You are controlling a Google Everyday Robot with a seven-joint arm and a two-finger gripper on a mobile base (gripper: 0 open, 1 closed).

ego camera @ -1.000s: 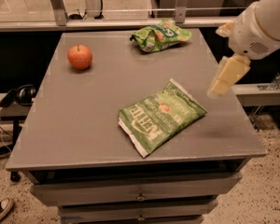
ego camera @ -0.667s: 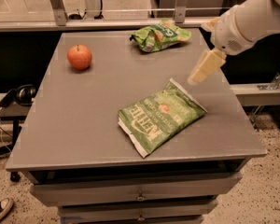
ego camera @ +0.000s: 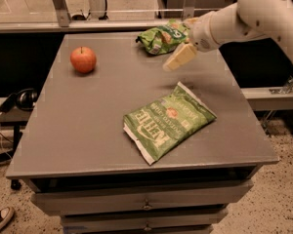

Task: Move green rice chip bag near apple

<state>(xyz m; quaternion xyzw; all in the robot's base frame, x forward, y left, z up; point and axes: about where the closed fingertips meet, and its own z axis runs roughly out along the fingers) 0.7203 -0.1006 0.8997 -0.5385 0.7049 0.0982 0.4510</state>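
The gripper (ego camera: 179, 57) is hanging over the upper right part of the grey tabletop (ego camera: 88, 126). It is sitting at the end of the white arm (ego camera: 254, 13), which is reaching in from the upper right corner of the frame. The gripper is pointing down and to the left. It is wide open, though it is showing only as one pale shape.

The green rice chip bag (ego camera: 161, 37) is lying wrinkled and puffy at the far edge of the tabletop, in the upper centre of the frame, just up and left of the gripper. I cannot tell if the two are touching.

The apple (ego camera: 83, 59) is standing in the upper left of the tabletop, well apart from this bag. A larger flat green bag (ego camera: 168, 121) printed "KETTLE" is lying right of centre, toward the near edge.

Beside the tabletop, at the left edge of the frame, dark headphones (ego camera: 19, 99) are resting. A shoe (ego camera: 0, 218) is showing in the lower left corner.
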